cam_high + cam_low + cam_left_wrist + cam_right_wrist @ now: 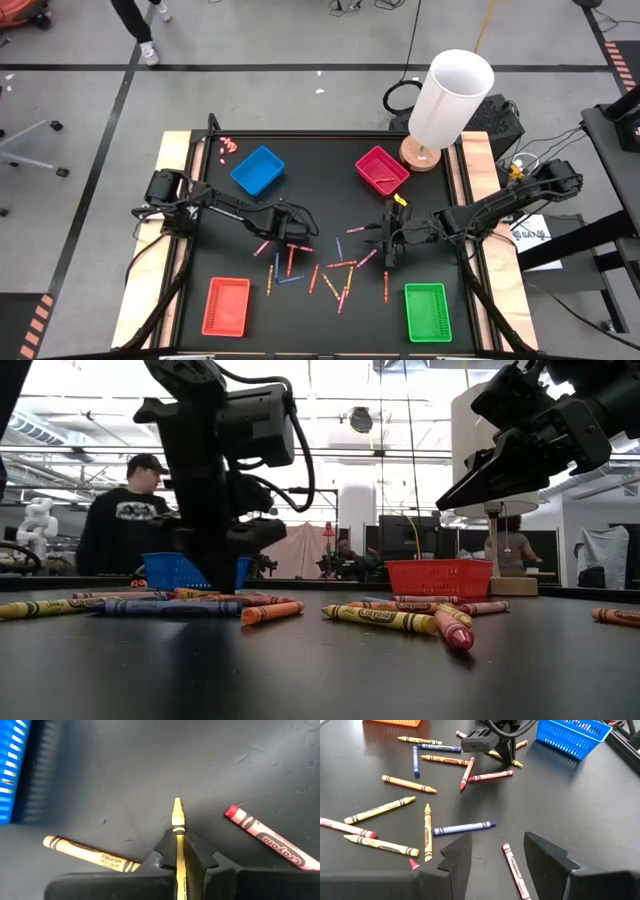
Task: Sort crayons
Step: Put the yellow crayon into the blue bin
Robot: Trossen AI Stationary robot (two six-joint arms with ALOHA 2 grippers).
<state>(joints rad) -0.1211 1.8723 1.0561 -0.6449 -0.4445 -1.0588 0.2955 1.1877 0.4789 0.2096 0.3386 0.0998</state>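
Observation:
Crayons (330, 270) in red, pink, orange, yellow and blue lie scattered on the middle of the black table. My left gripper (297, 237) reaches steeply down at the left side of the scatter and is shut on a yellow crayon (178, 845). An orange crayon (90, 854) and a red crayon (270, 840) lie flat on either side of it. My right gripper (495, 852) hangs open above the right side of the scatter. A red crayon (515, 870) lies on the table below the gap, and a blue crayon (462, 828) lies just ahead. My left gripper pinches the yellow crayon's wrapped shaft (179, 837) between its two fingertips (162, 856), slanting steeply down from above. The crayon runs out forward through the gap, its pointed end (177, 809) past the fingertips. Whether it is lifted off the table I cannot tell.
A blue tray (258, 170) and a magenta tray (382, 168) stand at the far side. A red tray (227, 305) and a green tray (428, 312) stand at the near side. A white cylinder on a wooden base (450, 100) stands at the far right corner. A person (125, 520) stands beyond the table.

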